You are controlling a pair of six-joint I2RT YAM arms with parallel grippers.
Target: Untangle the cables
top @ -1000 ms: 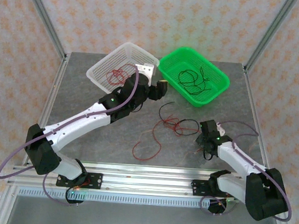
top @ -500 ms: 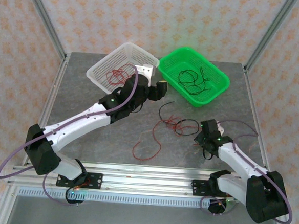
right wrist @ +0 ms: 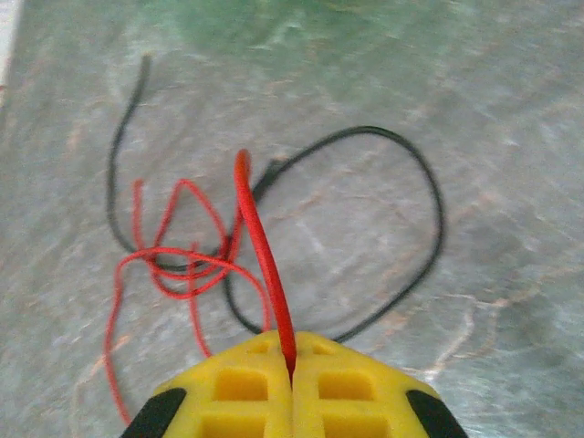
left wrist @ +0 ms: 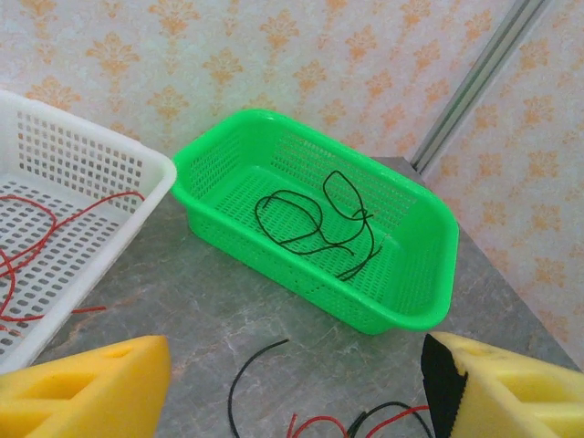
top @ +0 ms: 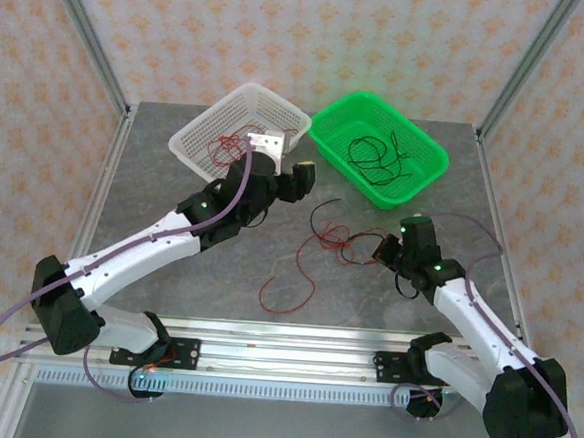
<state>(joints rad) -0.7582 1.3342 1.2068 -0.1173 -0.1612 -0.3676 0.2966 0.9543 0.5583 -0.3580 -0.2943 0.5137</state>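
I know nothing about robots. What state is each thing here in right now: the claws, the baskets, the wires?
Left gripper: open, holding nothing.
Right gripper: shut on a red cable.
White basket: upright, red cables inside.
Green basket: upright, black cable inside.
Loose cables: red and black, tangled on the table.

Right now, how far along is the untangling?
Sorted: thin red wires in the white mesh basket, a black wire in the green basket. In hand: the right tool is shut on a red strand. Remaining: the red and black tangle and a red loop on the table.
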